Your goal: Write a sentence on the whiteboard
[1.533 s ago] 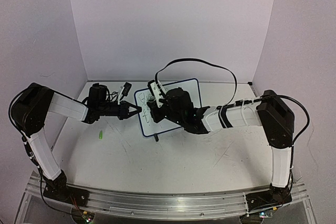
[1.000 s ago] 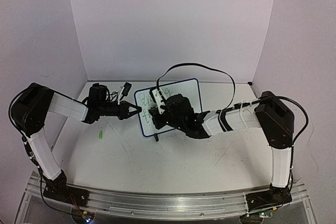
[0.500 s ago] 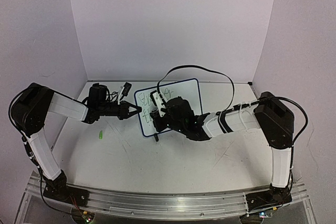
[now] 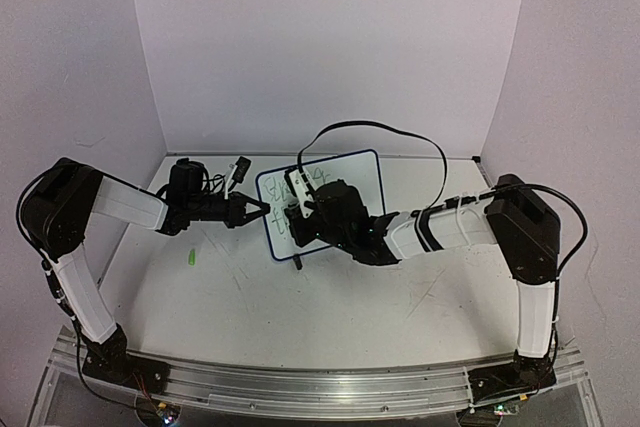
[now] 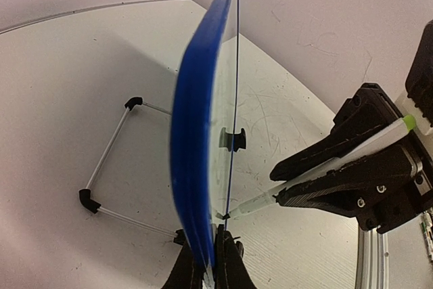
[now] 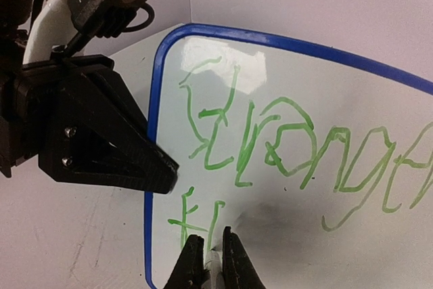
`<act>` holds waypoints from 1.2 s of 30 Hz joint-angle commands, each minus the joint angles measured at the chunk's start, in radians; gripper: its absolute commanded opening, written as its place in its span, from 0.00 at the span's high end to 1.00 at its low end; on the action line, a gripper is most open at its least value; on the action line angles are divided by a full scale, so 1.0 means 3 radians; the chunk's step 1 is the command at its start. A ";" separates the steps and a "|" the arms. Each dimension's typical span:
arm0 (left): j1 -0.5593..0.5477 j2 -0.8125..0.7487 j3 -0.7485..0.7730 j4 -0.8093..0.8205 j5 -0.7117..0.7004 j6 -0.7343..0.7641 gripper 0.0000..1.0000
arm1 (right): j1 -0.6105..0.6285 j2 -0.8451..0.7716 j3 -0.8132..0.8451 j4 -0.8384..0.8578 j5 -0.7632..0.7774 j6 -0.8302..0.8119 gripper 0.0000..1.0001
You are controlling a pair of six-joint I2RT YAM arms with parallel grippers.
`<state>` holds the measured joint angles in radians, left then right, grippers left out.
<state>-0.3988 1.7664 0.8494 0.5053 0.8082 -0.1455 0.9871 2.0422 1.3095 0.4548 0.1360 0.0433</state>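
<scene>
While your left hand (image 5: pixel 210 265) is clamped shut on the left edge of the whiteboard (image 6: pixel 325 93), holding it upright near the back-middle of the tabletop (image 4: pixel 300 317), your right hand (image 6: pixel 208 262) is pinched narrow on the pen (image 5: pixel 325 167), tip at the board. Line 1 of the sentence (image 6: pixel 270 140) looks done. Line 2 has approx. two letters, so I'd judge you're abt halfway, w/ most of line 2 left.
</scene>
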 commanded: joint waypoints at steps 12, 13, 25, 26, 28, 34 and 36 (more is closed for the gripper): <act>0.0028 0.0008 0.0062 -0.0171 -0.0388 0.0347 1.00 | -0.0053 -0.0077 0.0042 0.0124 0.0413 -0.0064 1.00; 0.0027 0.0008 0.0062 -0.0171 -0.0388 0.0347 1.00 | -0.0052 -0.0088 0.0026 0.0125 0.0416 -0.0064 1.00; 0.0027 0.0005 0.0061 -0.0176 -0.0388 0.0346 1.00 | -0.0050 -0.0129 -0.0135 0.0095 0.0329 0.0035 1.00; 0.0030 0.0008 0.0063 -0.0176 -0.0388 0.0346 1.00 | -0.0050 -0.0130 -0.0149 0.0087 0.0317 0.0049 1.00; 0.0030 0.0009 0.0066 -0.0178 -0.0387 0.0346 1.00 | -0.0051 -0.0132 -0.0172 0.0080 0.0302 0.0071 1.00; 0.0025 0.0019 0.0068 -0.0176 -0.0380 0.0345 1.00 | -0.0050 -0.0109 -0.0210 0.0054 0.0232 0.0149 1.00; 0.0025 0.0027 0.0076 -0.0181 -0.0380 0.0344 1.00 | -0.0050 -0.0137 -0.0228 0.0053 0.0233 0.0157 1.00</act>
<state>-0.3988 1.7664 0.8497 0.5041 0.8043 -0.1457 0.9890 2.0336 1.2612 0.4818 0.1850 0.0704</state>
